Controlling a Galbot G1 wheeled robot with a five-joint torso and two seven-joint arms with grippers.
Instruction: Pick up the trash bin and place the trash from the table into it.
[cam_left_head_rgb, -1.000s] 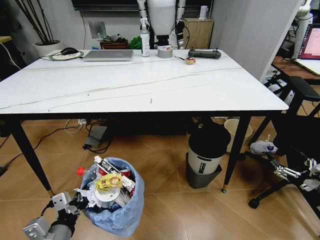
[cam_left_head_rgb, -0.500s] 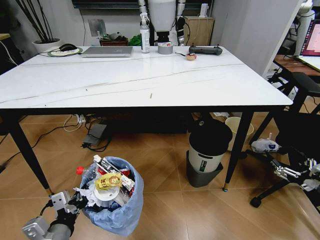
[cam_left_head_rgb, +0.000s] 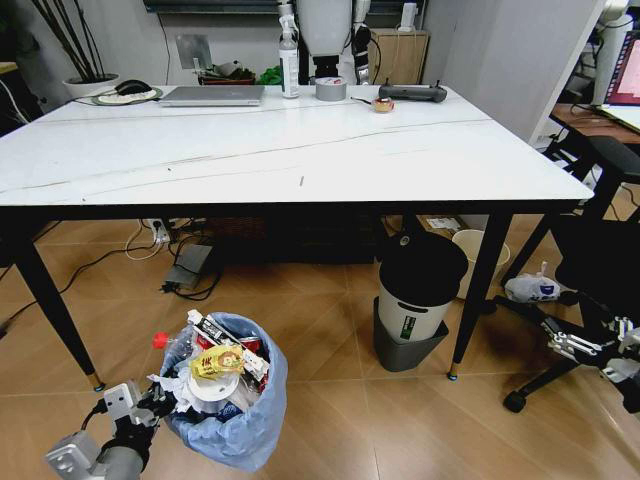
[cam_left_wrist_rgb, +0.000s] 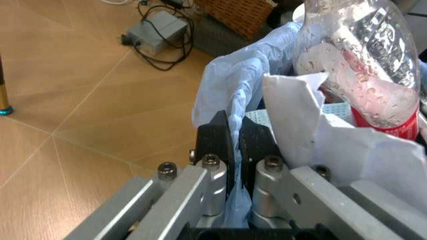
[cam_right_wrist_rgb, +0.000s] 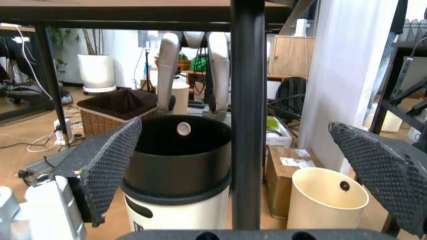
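The trash bin (cam_left_head_rgb: 238, 425), lined with a crinkly light-blue bag, hangs above the floor from my left gripper at the lower left, in front of the table (cam_left_head_rgb: 300, 150). Trash (cam_left_head_rgb: 218, 365) is heaped in it: a white cup lid, wrappers, tissues and a red-capped bottle (cam_left_wrist_rgb: 363, 55). My left gripper (cam_left_head_rgb: 150, 405) is low beside the bin, shut on the bag's rim (cam_left_wrist_rgb: 227, 95); the blue film is pinched between its black pads (cam_left_wrist_rgb: 217, 142). At the lower right, near the floor, my right gripper (cam_left_head_rgb: 575, 345) is open, and its mesh pads (cam_right_wrist_rgb: 107, 170) stand wide apart in the right wrist view.
A white-and-grey bin with a black lid (cam_left_head_rgb: 415, 300) stands under the table beside a black table leg (cam_left_head_rgb: 475, 300), with a cream bucket (cam_left_head_rgb: 470, 255) behind. A black office chair (cam_left_head_rgb: 600, 270) is at the right. A laptop (cam_left_head_rgb: 213, 95), tape roll (cam_left_head_rgb: 330, 90) and spray bottle (cam_left_head_rgb: 290, 65) sit at the table's far edge.
The whole head view has shifted a little, so the table sits slightly higher in the picture. The bin and both grippers keep the same pose.
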